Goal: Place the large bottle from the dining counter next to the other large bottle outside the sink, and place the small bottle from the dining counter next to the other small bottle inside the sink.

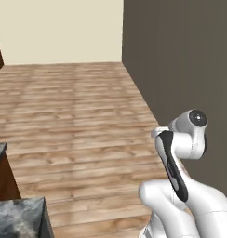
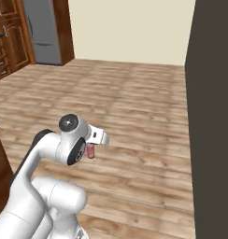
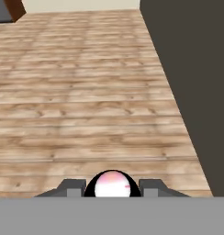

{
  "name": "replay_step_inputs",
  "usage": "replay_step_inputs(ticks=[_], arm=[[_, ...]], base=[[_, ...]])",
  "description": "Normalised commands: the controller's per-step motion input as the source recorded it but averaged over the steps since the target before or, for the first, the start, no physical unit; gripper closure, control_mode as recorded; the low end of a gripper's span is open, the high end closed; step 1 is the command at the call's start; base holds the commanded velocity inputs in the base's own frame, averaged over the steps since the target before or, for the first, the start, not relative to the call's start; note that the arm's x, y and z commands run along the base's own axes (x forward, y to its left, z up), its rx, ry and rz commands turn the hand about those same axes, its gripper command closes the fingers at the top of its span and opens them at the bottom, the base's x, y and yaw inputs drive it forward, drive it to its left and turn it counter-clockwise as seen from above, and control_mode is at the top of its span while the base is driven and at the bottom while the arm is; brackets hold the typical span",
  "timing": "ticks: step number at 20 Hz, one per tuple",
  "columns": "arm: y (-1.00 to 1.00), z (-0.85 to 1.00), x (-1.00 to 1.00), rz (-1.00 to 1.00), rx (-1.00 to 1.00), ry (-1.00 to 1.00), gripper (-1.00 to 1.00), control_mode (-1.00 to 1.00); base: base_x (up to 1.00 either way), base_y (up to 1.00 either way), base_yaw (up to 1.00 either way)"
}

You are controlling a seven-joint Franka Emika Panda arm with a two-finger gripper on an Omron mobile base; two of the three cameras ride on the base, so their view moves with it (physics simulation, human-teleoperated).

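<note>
1. One small bottle (image 2: 90, 151), pink, hangs just under the white hand in the middle left of the right base view. In the hand view its round pink and white end (image 3: 112, 184) sits at the bottom middle, between the two dark fingertips (image 3: 71, 187).
2. The claw (image 3: 112, 188) is clamped on the small bottle, one finger on each side.
3. The bottle looks small and light, I think. It is round and smooth, so it could slip or turn if the hold gets loose. It may break if it drops on the wood floor (image 1: 78, 116).
4. The fingers seem to hold it around its body, which looks like a good place. How much of it sticks out below is hard to tell.
5. Lots of bare floor lies ahead, so there is room to move.
6. A tall dark wall (image 2: 211, 116) stands along the right side of the right base view. Keep the arm away from it.
7. A bench corner (image 1: 20, 216) of marbled stone pokes in at the lower left of the left base view. Wood cupboards (image 2: 10, 37) and a grey fridge (image 2: 41, 30) stand in the upper left of the right base view.
</note>
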Motion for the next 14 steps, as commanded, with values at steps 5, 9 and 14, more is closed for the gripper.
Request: replay_step_inputs(ticks=[5,9,14], arm=[[0.00,0.00,0.00,0.00,0.00,0.00,1.00,1.00],[0.00,0.00,0.00,0.00,0.00,0.00,1.00,1.00],[0.00,0.00,0.00,0.00,0.00,0.00,1.00,1.00]], base=[[1.00,0.00,0.21],[1.00,-0.01,0.23],[1.00,-0.01,0.24]])
